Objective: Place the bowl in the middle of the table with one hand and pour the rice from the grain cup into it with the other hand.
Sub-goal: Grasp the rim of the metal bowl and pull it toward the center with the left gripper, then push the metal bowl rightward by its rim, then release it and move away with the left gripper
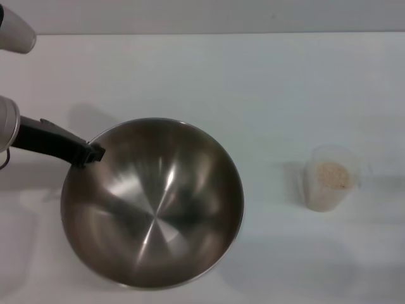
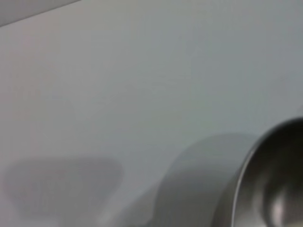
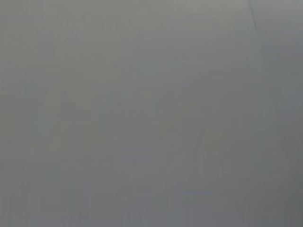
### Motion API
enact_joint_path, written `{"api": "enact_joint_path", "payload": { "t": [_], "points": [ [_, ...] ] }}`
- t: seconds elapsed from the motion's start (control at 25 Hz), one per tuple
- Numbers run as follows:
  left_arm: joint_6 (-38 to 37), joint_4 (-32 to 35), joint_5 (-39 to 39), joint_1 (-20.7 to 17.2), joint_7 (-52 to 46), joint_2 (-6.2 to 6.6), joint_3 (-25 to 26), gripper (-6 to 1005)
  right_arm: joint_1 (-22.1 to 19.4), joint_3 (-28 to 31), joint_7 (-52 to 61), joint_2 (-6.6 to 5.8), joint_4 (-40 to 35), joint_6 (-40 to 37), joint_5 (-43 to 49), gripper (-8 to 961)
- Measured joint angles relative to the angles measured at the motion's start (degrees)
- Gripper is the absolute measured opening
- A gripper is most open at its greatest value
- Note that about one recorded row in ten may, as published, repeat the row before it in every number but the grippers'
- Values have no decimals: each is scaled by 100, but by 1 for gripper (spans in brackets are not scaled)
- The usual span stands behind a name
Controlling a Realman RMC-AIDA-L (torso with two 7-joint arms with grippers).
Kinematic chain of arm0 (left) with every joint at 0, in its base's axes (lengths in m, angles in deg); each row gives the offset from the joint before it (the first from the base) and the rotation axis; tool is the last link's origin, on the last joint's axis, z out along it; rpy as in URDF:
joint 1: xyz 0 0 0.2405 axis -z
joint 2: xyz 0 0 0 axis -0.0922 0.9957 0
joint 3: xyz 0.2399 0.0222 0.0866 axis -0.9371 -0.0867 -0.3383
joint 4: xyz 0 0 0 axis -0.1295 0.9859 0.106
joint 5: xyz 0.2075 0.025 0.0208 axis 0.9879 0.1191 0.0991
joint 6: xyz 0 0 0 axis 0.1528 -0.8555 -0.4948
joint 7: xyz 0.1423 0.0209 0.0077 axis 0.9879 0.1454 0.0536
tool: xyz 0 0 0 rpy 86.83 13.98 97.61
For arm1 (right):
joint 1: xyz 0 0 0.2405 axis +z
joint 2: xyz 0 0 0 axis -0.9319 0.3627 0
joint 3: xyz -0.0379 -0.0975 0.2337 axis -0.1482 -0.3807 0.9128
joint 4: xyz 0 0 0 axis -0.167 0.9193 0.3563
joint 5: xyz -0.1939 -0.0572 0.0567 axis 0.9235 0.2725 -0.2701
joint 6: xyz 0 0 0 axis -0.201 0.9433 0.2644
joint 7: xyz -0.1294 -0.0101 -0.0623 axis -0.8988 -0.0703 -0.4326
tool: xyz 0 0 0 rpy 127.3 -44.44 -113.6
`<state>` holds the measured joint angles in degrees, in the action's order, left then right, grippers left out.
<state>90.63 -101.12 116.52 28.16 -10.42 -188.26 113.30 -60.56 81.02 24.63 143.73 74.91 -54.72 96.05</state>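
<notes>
Bowl (image 1: 152, 202) | left gripper (image 1: 92, 154) pinches its ten-o'clock rim | slide level to centre | grain cup (image 1: 329, 178) waits at three o'clock

The plain white flat tabletop (image 1: 253, 82) carries two things. A large round stainless-steel mixing bowl (image 1: 152, 202) with a brushed grey inside sits left of centre, near the front edge. A small clear plastic measuring cup (image 1: 330, 178) holding pale beige rice grains (image 1: 333, 175) stands upright well apart to its right.
</notes>
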Motion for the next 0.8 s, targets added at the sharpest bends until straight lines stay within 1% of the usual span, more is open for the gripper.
{"api": "enact_joint_path", "payload": {
  "t": [0.08,0.12,0.2,0.32,0.6,0.64,0.68,0.72,0.8],
  "points": [
    [32,157,-24,130,20,2,82,76,0,0,0,0,0,-9,0,820],
    [55,380,-38,287,35,3,210,69,0,0,0,0,0,-11,0,820],
    [55,380,-38,287,35,3,210,56,0,0,0,0,0,-11,0,820],
    [67,875,-65,599,51,1,458,44,0,0,0,0,0,-4,0,819],
    [142,1236,-239,966,59,0,640,42,9,0,0,0,0,20,0,819],
    [102,1360,-286,1072,61,0,703,42,25,0,0,0,0,22,0,819],
    [102,1360,-286,1072,61,0,703,42,25,0,0,0,0,22,0,819],
    [1,1552,-305,1226,89,-1,750,42,34,-3,0,0,0,23,0,818],
    [-54,1638,-308,1291,108,0,763,42,38,-4,0,0,0,24,0,818]
  ]
}}
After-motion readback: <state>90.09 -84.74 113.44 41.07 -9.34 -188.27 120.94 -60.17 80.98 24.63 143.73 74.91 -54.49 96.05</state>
